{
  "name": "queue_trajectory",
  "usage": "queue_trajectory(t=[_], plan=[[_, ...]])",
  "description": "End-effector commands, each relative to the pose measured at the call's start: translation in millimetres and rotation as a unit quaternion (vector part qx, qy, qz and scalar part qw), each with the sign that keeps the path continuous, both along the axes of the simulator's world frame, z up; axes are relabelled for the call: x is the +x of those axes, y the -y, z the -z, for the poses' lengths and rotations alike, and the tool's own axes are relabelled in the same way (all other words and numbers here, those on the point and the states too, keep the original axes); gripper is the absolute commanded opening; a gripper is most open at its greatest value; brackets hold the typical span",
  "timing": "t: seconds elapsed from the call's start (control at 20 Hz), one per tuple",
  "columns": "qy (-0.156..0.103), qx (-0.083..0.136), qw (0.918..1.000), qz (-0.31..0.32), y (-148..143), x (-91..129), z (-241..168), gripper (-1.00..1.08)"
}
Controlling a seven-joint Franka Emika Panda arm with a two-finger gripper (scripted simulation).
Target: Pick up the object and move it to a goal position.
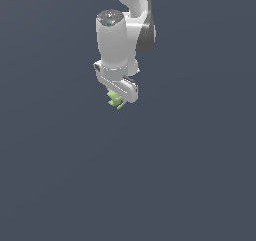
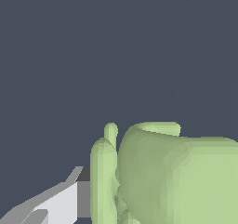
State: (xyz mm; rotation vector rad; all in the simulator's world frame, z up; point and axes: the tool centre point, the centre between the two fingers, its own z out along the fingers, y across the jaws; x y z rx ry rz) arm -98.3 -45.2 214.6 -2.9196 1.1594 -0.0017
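1. The green lump (image 1: 115, 99) sits between my jaws, at the tip of my gripper (image 1: 119, 98); its small curved piece pokes out below.
2. In the wrist view the lump (image 2: 172, 176) fills the frame beside one finger (image 2: 60, 202), so I judge my jaws closed on it, though I cannot see both contacts.
3. I judge the carry is the step in hand: I should hold the squeeze steady and move smoothly, no jerks, since the lumpy shape could slip or twist.
4. No goal marker shows against the plain dark grey background.

Flat, even simulator light; sharp renders, no glare or shadows.
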Motion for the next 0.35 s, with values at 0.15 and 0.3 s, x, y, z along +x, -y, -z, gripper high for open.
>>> queue_trajectory(t=[0.15, 0.3], plan=[[0.0, 0.0, 1.0, 0.0, -2.0, -5.6, -15.7, -1.0], [0.0, 0.0, 1.0, 0.0, -2.4, -6.0, -18.0, -1.0]])
